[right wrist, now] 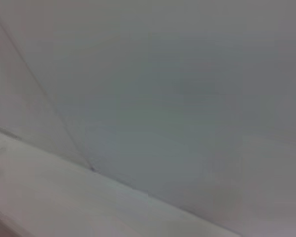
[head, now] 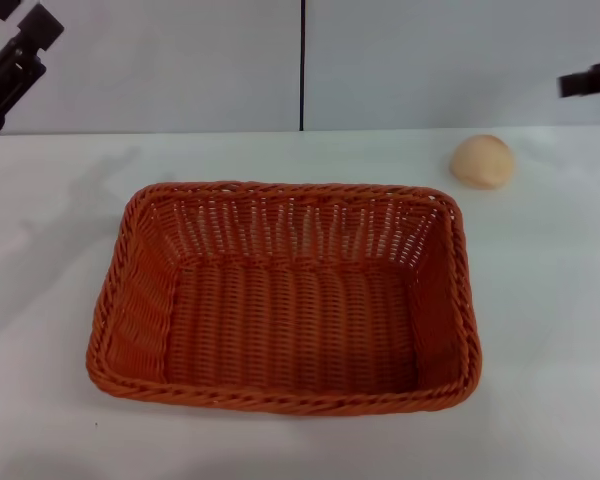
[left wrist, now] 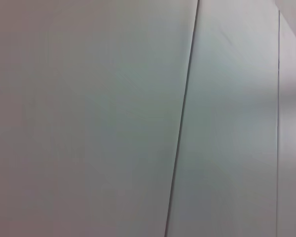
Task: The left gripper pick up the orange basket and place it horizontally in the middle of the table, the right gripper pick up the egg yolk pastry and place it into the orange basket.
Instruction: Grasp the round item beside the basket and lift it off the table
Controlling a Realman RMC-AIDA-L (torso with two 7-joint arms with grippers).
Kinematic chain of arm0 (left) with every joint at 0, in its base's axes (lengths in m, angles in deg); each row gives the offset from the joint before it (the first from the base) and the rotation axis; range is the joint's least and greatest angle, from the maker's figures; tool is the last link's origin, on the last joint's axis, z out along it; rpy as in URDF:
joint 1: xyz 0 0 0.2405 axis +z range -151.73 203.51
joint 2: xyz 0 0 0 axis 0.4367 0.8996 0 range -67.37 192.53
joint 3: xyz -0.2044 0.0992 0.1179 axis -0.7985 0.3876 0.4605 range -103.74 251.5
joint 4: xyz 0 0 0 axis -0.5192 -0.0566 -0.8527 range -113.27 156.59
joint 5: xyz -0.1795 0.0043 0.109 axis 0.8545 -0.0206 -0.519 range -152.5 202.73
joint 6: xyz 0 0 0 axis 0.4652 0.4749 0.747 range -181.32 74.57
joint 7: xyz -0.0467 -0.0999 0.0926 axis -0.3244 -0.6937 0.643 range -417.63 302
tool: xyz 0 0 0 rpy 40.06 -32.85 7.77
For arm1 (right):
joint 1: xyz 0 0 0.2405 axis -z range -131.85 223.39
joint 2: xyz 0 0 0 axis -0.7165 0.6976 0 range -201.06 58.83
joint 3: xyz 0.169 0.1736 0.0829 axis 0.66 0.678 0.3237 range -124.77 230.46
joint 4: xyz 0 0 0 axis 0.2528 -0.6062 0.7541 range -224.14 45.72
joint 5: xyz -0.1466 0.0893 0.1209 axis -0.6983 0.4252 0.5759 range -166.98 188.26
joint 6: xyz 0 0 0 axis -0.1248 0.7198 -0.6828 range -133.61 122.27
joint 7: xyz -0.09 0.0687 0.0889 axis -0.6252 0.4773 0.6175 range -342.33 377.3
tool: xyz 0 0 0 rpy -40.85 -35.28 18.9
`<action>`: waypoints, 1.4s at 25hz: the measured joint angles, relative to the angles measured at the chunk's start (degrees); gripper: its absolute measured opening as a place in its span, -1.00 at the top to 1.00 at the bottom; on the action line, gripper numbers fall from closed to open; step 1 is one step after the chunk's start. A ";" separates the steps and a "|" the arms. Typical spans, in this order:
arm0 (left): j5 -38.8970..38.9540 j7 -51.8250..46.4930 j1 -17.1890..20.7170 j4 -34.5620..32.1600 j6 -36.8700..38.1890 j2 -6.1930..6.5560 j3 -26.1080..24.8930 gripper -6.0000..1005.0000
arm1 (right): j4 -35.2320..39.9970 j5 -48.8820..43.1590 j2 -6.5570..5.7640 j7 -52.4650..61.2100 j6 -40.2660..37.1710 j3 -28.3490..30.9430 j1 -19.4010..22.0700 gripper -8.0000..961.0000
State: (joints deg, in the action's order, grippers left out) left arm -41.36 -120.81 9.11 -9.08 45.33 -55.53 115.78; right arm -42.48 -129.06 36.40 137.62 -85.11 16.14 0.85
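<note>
The orange basket (head: 285,296) lies with its long side across the middle of the white table (head: 540,330), open side up, with nothing inside. The egg yolk pastry (head: 483,161) sits on the table behind the basket's far right corner, a short way clear of it. My left gripper (head: 18,62) hangs high at the far left, well above and away from the basket. Only a dark tip of my right gripper (head: 590,79) shows at the far right edge, above and to the right of the pastry. Both wrist views show wall panels, and the right one also a strip of the table.
A pale wall with a dark vertical seam (head: 302,65) runs along the back edge of the table. The wall seam (left wrist: 182,118) also crosses the left wrist view.
</note>
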 joint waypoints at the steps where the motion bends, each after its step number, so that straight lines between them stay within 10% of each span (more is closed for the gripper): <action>1: 0.00 0.22 -0.02 0.40 0.06 0.00 0.01 -0.35 | -0.41 -0.03 0.57 0.01 1.83 -1.88 -0.25 -0.05; 15: -0.09 1.75 -2.17 4.09 -0.71 0.16 -0.04 -0.35 | -1.92 -0.21 9.56 -0.69 20.55 -19.21 1.16 0.00; 35: -0.05 2.60 -3.42 7.10 -1.06 0.00 0.02 -0.35 | -6.61 -3.49 9.55 -0.27 24.52 -19.77 1.78 0.07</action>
State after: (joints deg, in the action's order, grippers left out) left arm -41.41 -118.20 5.69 -1.98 44.27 -55.53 115.80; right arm -49.09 -132.55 45.94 137.35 -60.59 -3.63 2.63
